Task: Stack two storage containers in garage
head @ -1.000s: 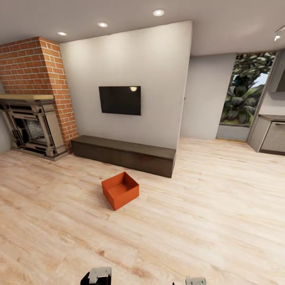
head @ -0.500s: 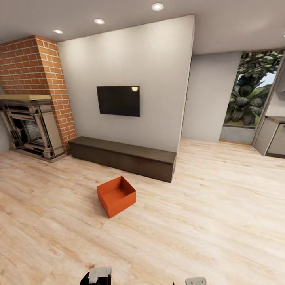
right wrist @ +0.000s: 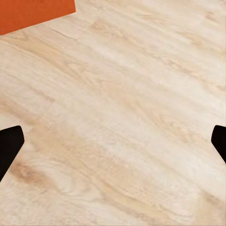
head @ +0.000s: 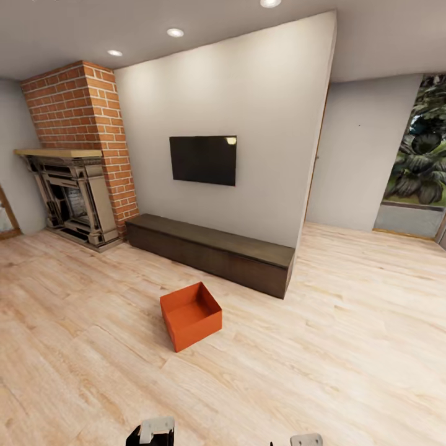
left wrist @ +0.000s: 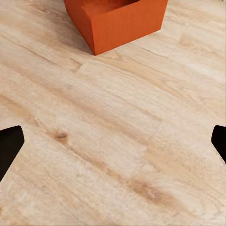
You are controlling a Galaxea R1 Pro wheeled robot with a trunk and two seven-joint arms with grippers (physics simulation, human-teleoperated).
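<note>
One orange-red open-top storage container (head: 191,316) stands empty on the light wood plank floor of the living room, a little in front of the long dark low cabinet (head: 210,251). The second container is out of view. In the left wrist view the container (left wrist: 117,19) lies some way beyond my left gripper (left wrist: 113,146), which is open with bare floor between its black fingertips (left wrist: 9,146). The right wrist view catches just a corner of the container (right wrist: 33,12). My right gripper (right wrist: 113,146) is open too, over bare planks.
A red brick fireplace (head: 74,186) stands at the far left and a black TV (head: 203,160) hangs on the wall above the cabinet. A glass door (head: 418,179) with plants behind it is at the far right. Wood floor (head: 347,347) spreads wide on all sides of the container.
The whole picture has shifted, so the camera has moved: fireplace, TV and cabinet now sit further right and the container a little lower. The container itself has stayed put.
</note>
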